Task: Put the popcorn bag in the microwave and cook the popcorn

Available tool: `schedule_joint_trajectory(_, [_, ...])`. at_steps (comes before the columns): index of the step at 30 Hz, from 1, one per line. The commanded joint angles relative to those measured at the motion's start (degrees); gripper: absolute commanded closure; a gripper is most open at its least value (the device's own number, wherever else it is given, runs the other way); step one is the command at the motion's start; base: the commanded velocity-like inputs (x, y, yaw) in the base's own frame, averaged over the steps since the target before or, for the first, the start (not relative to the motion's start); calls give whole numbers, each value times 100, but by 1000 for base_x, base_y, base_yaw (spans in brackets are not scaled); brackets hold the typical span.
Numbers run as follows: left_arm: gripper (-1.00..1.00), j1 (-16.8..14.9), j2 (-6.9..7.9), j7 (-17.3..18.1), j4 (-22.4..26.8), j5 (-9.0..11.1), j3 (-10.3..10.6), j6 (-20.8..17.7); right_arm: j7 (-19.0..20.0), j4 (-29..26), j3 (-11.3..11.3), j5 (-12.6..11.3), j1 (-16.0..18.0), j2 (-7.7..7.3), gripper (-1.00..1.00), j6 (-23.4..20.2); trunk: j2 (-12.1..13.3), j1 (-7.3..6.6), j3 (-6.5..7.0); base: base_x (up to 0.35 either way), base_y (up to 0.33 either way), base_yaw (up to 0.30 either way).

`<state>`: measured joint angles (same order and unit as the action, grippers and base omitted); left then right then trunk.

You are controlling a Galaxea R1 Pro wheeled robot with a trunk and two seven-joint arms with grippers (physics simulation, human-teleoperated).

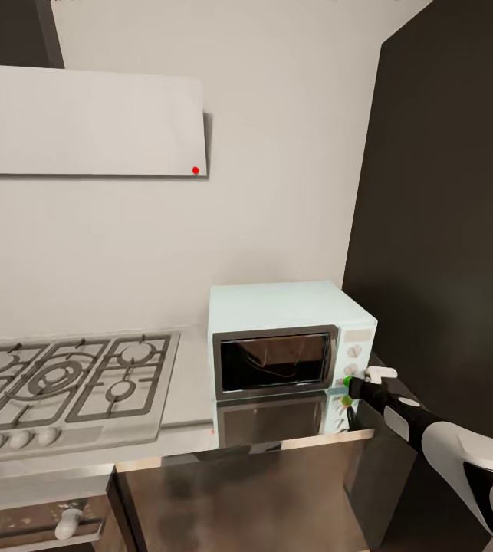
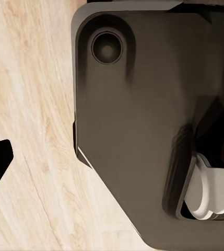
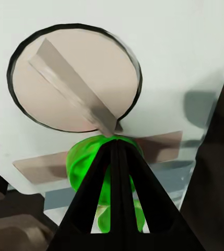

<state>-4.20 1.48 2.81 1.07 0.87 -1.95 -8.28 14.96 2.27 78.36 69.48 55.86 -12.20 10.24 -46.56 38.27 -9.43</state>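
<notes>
Your right pincer (image 1: 369, 376) is at the microwave (image 1: 288, 337), its fingers pressed together and tip touching the lower edge of a knob (image 3: 72, 83) on the right-hand panel, whose ridge runs slantwise toward that tip; the right arm is clearly the nearer one. The microwave stands on the surface (image 1: 188, 387) with its door shut, just beside the hob (image 1: 70, 383) and hard against a dark wall (image 1: 445, 230), so room to that side is tight. I cannot see the popcorn bag, and the left pincer's state I cannot tell
</notes>
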Motion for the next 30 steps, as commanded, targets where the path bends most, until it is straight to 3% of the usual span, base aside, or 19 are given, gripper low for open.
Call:
schedule_joint_trajectory(1, [-100, -2, 1, 18, 8, 9, -16, -34, -2, 10, 47, 24, 136, -1, 100, 4, -2, 47, -8, 0, 0, 0])
schedule_joint_trajectory(9, [-100, -2, -4, 18, 8, 9, -11, -28, -2, 10, 49, 26, 135, -1, 100, 9, -2, 47, -8, -1, 0, 0])
schedule_joint_trajectory(16, [-100, -2, -8, 18, 9, 9, -16, -25, -2, 10, 53, 23, 135, -1, 100, 21, -2, 47, -8, -238, 0, 0])
schedule_joint_trajectory(23, [-100, -2, -8, 18, 8, 9, -34, -25, -2, 10, 53, 24, 135, -1, 100, 24, -2, 47, -8, -29, 0, 0])
schedule_joint_trajectory(24, [-100, -2, -8, 18, 8, 9, -34, -25, -2, 10, 51, 26, 135, -1, -100, 25, -2, 47, -8, 0, 0, 0])
schedule_joint_trajectory(30, [-100, -2, -8, 18, 9, 9, -34, -25, -2, 10, 54, 23, 135, -1, -100, 30, -2, 47, -8, 0, 0, 0])
